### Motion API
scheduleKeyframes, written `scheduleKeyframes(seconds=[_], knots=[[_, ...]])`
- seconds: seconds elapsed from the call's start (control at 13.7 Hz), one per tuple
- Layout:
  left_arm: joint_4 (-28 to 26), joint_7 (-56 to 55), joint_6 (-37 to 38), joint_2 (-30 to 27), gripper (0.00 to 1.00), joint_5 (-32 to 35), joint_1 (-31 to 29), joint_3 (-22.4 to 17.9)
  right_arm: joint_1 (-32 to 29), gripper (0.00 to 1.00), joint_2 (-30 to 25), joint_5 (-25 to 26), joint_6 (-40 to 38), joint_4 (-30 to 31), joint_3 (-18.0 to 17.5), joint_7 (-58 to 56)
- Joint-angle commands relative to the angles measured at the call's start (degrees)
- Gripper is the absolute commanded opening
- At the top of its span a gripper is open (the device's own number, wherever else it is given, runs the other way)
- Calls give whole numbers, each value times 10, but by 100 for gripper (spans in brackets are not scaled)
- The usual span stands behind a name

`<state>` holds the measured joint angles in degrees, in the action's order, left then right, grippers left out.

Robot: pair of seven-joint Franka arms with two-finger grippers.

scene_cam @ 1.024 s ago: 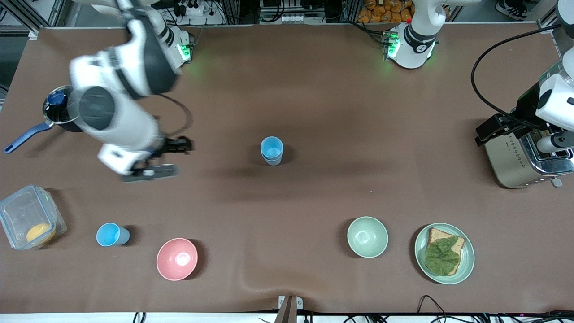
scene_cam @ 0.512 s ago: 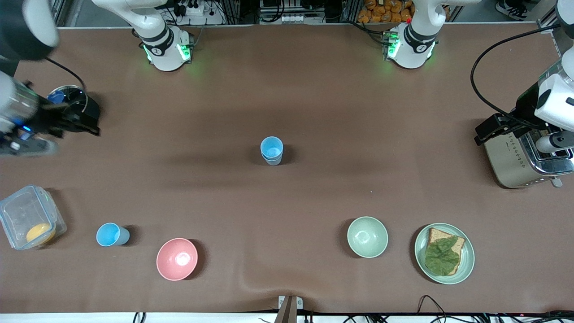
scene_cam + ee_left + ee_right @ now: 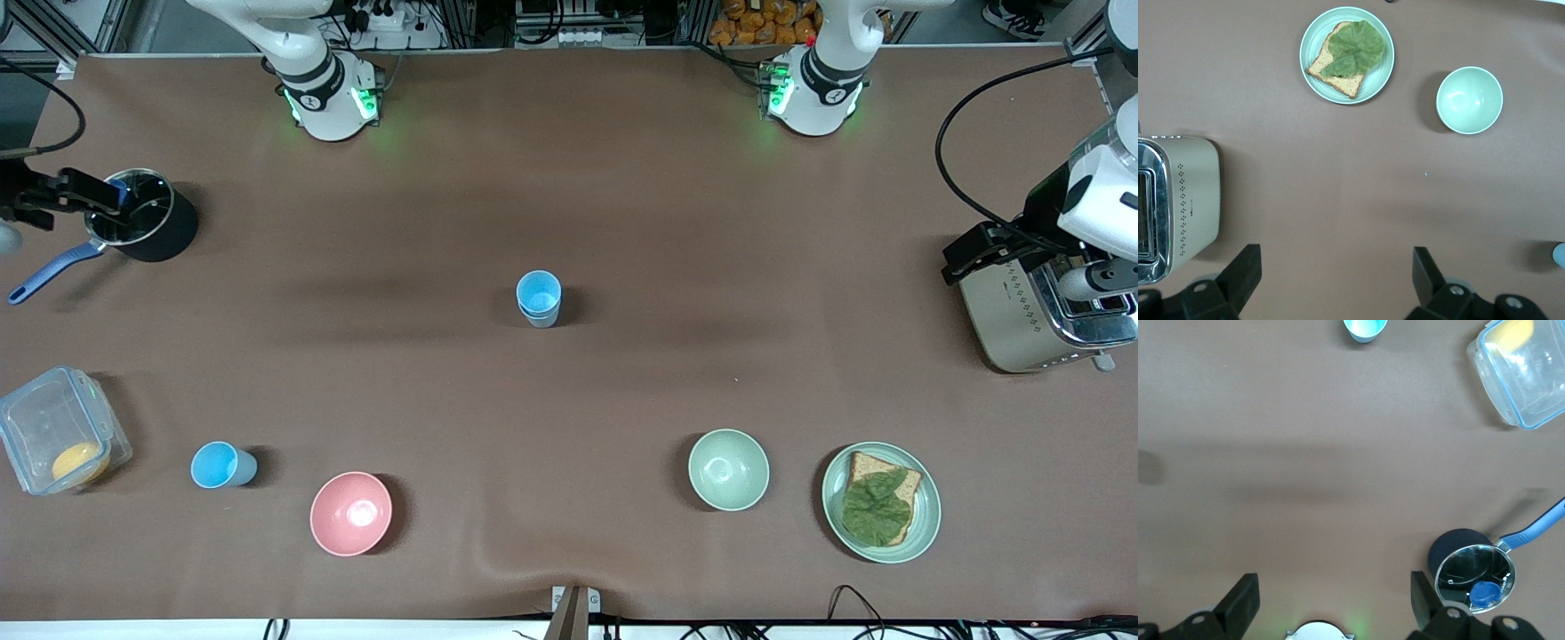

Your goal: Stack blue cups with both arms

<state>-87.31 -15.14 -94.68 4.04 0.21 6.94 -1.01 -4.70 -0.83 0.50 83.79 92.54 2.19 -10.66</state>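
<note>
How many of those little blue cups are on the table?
3, it seems. Two sit nested as a stack at the middle of the table; the seam on its side suggests two, though more could hide inside. A single blue cup stands between the clear container and the pink bowl.

No writing, label, brand or number can be read on anything in these views.
</note>
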Motion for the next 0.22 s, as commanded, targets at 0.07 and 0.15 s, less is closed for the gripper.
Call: scheduleKeyframes(seconds=[0.07,0.15], knots=[[13,18,19,-4,100,-5,-3,-1,-7,100,-20,-8,-7,1,-16,-2],[20,18,28,-3,100,-5,-3,-2,-4,100,-22,-8,-7,1,-18,1]])
